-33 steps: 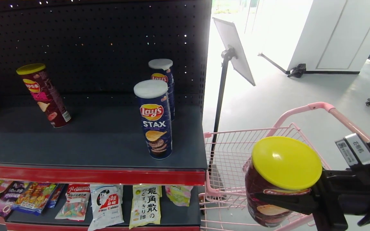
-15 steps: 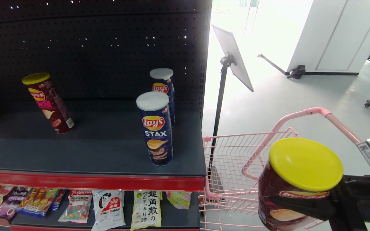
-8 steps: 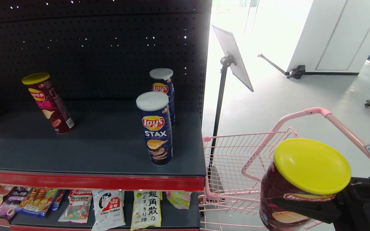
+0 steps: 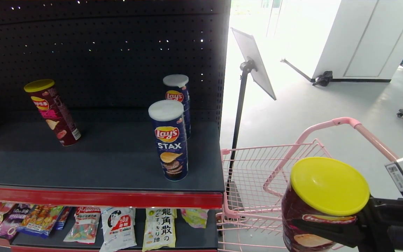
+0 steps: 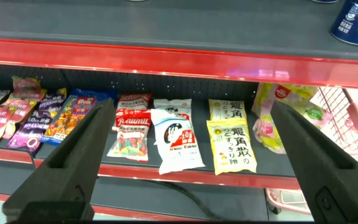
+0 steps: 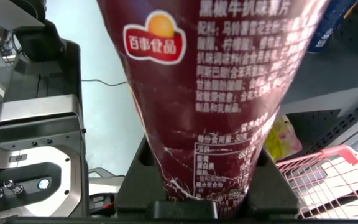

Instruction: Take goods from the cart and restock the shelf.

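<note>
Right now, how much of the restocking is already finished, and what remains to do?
Done: three cans stand on the upper shelf: the maroon can at its left, the front blue can and the rear blue can at its right. In hand: the right gripper holds a second maroon can by the pink cart. To do: setting it on the shelf. The left gripper is open, holding nothing.

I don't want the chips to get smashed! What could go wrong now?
The dark red can in the right pincer hangs in the air near the pink cart; if it slips, it may fall and dent. On the way to the shelf, it might bump the front blue can and tip it.
</note>
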Available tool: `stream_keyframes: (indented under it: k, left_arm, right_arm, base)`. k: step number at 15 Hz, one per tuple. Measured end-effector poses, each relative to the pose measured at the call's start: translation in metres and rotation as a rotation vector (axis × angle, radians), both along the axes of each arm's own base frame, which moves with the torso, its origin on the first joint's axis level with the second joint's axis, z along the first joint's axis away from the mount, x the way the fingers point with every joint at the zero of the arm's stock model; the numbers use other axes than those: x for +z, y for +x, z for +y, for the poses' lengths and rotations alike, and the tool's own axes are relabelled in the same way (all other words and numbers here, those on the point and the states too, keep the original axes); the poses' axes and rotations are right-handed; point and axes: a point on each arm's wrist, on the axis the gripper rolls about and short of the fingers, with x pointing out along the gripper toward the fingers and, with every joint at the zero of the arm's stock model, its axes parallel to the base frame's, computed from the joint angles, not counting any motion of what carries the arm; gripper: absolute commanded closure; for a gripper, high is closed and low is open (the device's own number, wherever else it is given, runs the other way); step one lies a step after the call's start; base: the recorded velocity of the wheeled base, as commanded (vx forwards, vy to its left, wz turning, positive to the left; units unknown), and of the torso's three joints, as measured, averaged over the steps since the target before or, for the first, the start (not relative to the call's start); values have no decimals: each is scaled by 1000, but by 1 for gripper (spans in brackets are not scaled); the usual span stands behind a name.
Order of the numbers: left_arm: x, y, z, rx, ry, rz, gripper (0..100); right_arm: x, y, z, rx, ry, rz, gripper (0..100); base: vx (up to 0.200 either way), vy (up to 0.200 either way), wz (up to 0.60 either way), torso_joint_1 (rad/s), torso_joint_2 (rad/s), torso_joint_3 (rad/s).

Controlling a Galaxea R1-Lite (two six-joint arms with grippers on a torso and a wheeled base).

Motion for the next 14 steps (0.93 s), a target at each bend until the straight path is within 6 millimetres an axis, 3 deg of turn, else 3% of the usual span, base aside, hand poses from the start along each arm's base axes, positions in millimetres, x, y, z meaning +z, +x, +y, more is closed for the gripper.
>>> stream_keyframes:
  k: [11,14]
  left_arm:
    - [0,0,0,0,-2,0,0]
    - [0,0,0,-1,-1,0,0]
  right_arm:
    - [-2,3,4,14,-7,10,100]
    - [6,3,11,40,7,-17,100]
  base:
    - [0,200,0,5,1,0]
    - [0,200,0,2,-1,2]
